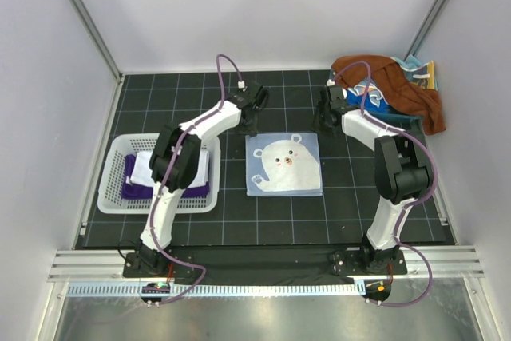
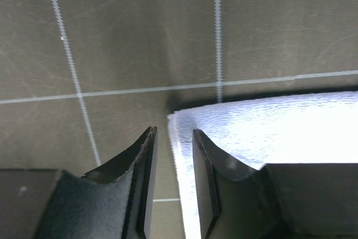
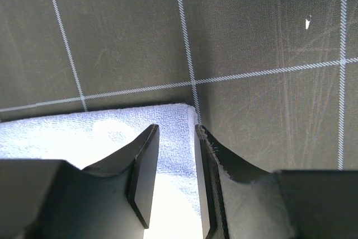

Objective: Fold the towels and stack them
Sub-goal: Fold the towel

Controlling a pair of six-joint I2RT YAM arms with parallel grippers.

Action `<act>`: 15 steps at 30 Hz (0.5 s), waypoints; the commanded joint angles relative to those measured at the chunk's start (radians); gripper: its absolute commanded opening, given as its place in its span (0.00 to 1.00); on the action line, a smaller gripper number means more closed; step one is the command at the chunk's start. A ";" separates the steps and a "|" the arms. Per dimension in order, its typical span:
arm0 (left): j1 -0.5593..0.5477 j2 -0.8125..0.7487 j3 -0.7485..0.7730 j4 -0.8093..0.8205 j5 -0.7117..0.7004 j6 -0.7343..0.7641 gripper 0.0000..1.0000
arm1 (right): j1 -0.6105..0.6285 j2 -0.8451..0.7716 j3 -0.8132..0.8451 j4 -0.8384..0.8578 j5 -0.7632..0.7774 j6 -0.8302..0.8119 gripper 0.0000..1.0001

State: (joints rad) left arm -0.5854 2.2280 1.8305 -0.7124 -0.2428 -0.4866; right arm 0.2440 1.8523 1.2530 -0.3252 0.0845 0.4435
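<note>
Left gripper (image 2: 173, 134): hard up against the lens, jaws a narrow slit apart, sitting at the far-left corner of the bear towel (image 2: 268, 121). One finger is over cloth, the other over the mat (image 2: 112, 37).
Right gripper (image 3: 177, 129): at the far-right corner, jaws just as narrow, the towel's edge showing in the gap. Whether it touches, I can't tell.
The bear towel: light blue, white bear face up, flat and square mid-table between the two arms.
The basket (image 1: 109, 173): white, slotted, left of that towel.
Inside it: a white towel (image 1: 148, 167) on a dark purple towel (image 1: 132, 191).
Far right: a rust-brown towel (image 1: 399, 85), crumpled in a heap, well apart.
The mat: black, white grid.
</note>
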 commanded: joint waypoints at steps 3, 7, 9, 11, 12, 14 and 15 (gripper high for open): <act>0.013 -0.039 0.067 -0.039 0.029 0.059 0.37 | -0.002 0.024 0.046 -0.011 0.031 -0.054 0.40; 0.015 0.010 0.095 -0.053 0.046 0.071 0.37 | -0.002 0.062 0.063 -0.017 0.023 -0.060 0.40; 0.016 0.016 0.098 -0.047 0.046 0.074 0.38 | -0.003 0.077 0.066 -0.012 0.011 -0.061 0.40; 0.021 0.022 0.093 -0.039 0.059 0.077 0.38 | -0.002 0.100 0.075 -0.012 0.015 -0.060 0.40; 0.022 0.025 0.093 -0.033 0.068 0.077 0.38 | -0.002 0.107 0.079 -0.018 0.023 -0.061 0.40; 0.024 0.036 0.092 -0.033 0.077 0.080 0.38 | -0.002 0.123 0.088 -0.020 0.034 -0.062 0.40; 0.027 0.039 0.089 -0.033 0.077 0.080 0.38 | -0.002 0.127 0.088 -0.020 0.031 -0.062 0.40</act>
State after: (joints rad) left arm -0.5716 2.2440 1.8980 -0.7498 -0.1928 -0.4313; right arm 0.2440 1.9579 1.3048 -0.3386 0.0948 0.3943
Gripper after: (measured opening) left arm 0.376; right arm 0.396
